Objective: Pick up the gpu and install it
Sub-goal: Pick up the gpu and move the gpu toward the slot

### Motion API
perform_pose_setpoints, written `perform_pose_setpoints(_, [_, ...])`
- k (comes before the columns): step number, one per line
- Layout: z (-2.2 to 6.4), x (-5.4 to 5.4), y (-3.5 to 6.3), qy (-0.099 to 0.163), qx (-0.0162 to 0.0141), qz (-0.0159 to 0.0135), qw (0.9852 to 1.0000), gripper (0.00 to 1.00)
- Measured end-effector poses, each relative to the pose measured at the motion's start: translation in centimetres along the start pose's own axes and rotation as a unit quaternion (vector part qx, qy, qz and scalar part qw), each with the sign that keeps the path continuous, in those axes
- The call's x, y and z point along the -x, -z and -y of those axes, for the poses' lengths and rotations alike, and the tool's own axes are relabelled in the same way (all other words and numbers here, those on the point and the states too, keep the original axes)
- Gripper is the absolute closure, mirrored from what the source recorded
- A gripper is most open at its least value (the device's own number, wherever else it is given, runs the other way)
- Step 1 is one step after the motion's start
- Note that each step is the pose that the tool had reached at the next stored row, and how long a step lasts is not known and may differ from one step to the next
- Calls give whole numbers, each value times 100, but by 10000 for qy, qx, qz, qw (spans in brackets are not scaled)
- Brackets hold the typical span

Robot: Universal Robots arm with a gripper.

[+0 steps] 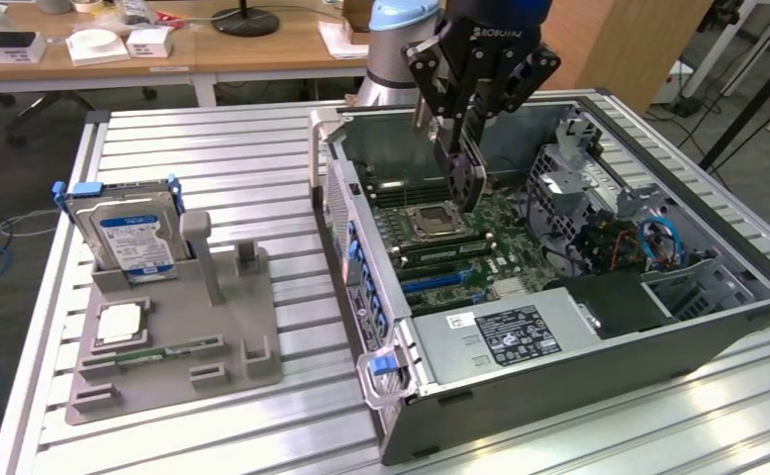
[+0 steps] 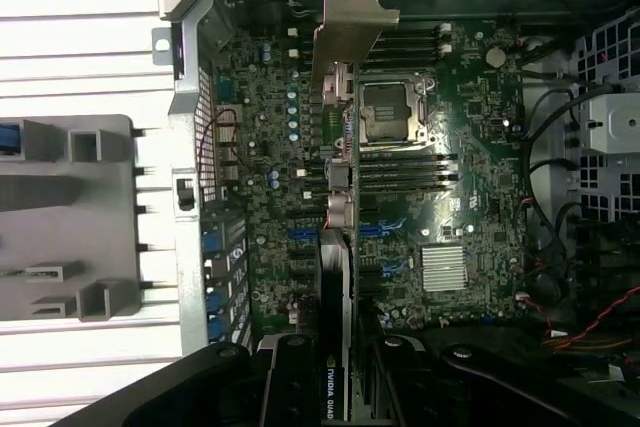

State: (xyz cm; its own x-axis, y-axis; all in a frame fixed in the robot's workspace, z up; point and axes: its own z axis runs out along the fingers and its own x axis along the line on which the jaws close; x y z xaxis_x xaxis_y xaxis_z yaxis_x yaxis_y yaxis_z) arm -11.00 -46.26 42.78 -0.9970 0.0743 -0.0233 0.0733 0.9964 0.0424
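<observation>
The fingers [image 1: 433,91] [image 2: 288,387] are clamped on the gpu [image 1: 464,176] [image 2: 333,277]. The card hangs on edge over the motherboard [image 1: 504,233] [image 2: 470,207] of the open computer case [image 1: 557,396], just beside the CPU socket [image 1: 434,220] [image 2: 388,112]. Its silver bracket [image 2: 352,32] is at the end away from the fingers. Whether the card touches the board cannot be told. The case lies toward the bench's [image 1: 227,148] edge on the exterior view's right. A grey holder [image 1: 227,327] with a hard drive [image 1: 128,233] stands near the opposite edge.
</observation>
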Motion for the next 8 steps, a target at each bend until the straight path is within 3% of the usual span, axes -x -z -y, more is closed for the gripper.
perform_pose_setpoints(8, [-2, 22, -1, 0, 0, 0, 10000, 74])
